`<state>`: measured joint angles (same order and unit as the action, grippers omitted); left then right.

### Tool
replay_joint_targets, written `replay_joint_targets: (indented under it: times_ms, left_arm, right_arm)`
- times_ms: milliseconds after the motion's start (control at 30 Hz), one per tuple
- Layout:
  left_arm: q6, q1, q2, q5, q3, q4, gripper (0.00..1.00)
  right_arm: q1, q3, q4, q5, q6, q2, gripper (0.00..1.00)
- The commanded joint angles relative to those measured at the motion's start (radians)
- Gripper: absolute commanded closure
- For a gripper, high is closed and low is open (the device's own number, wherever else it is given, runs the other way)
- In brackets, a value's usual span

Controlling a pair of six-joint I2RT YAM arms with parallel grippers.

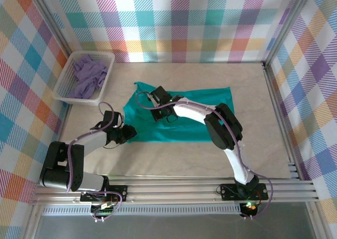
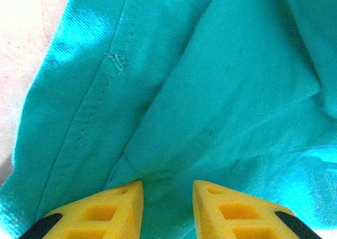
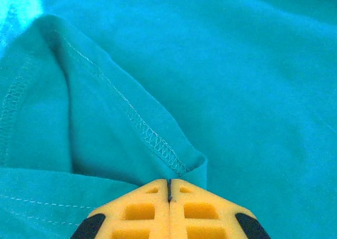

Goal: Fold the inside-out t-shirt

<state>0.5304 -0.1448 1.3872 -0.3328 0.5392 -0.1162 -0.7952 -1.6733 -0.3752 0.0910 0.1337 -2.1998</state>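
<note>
The inside-out t-shirt [image 1: 202, 118] lies spread on the table, teal, with its left part rumpled. My left gripper [image 1: 128, 134] rests at the shirt's lower left edge. In the left wrist view the left gripper [image 2: 167, 189] is open, its yellow fingertips [image 2: 126, 202] pressed onto the cloth [image 2: 221, 91] with a raised fold between them. My right gripper [image 1: 154, 100] is over the shirt's upper left part. In the right wrist view the right gripper [image 3: 169, 182] is shut, and a stitched hem fold [image 3: 142, 126] of the shirt [image 3: 253, 91] runs straight into its tips.
A white basket [image 1: 66, 86] holding a lavender-purple garment [image 1: 89, 76] stands at the back left. Metal frame rails [image 1: 276, 112] border the table on the right and front. Bare tabletop [image 1: 174, 162] lies in front of the shirt.
</note>
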Motion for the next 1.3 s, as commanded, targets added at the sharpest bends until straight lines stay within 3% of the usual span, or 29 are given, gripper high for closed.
replay_joint_targets:
  times_ms: [0,200,400,600,800,1000,1200,1267]
  left_arm:
    - [-0.021,0.011,0.027,0.012,-0.033,-0.050,0.69]
    - [-0.023,0.011,0.029,0.017,-0.030,-0.054,0.69]
    - [-0.026,0.011,0.027,0.020,-0.024,-0.063,0.69]
    - [-0.027,0.011,0.016,0.024,-0.021,-0.069,0.68]
    - [-0.022,0.011,-0.005,0.027,0.009,-0.068,0.63]
    - [0.003,0.011,-0.061,0.041,0.087,-0.060,0.55]
    - [0.022,0.005,-0.033,0.014,0.168,-0.022,0.55]
    - [0.039,0.000,0.011,-0.015,0.189,0.023,0.58]
  right_arm:
    - [0.016,0.015,0.015,0.011,0.066,0.042,1.00]
    - [0.046,-0.011,-0.051,0.007,0.122,0.020,1.00]
    - [0.097,-0.007,-0.101,0.000,0.188,0.022,0.82]
    - [0.139,0.069,-0.068,-0.022,0.164,0.110,0.74]
    - [0.111,0.227,0.107,-0.236,0.090,0.217,0.65]
    - [0.056,0.222,0.226,-0.411,0.133,0.156,0.64]
    - [0.053,0.134,0.264,-0.498,0.196,0.043,0.68]
    - [0.053,0.107,0.240,-0.468,0.215,0.016,0.70]
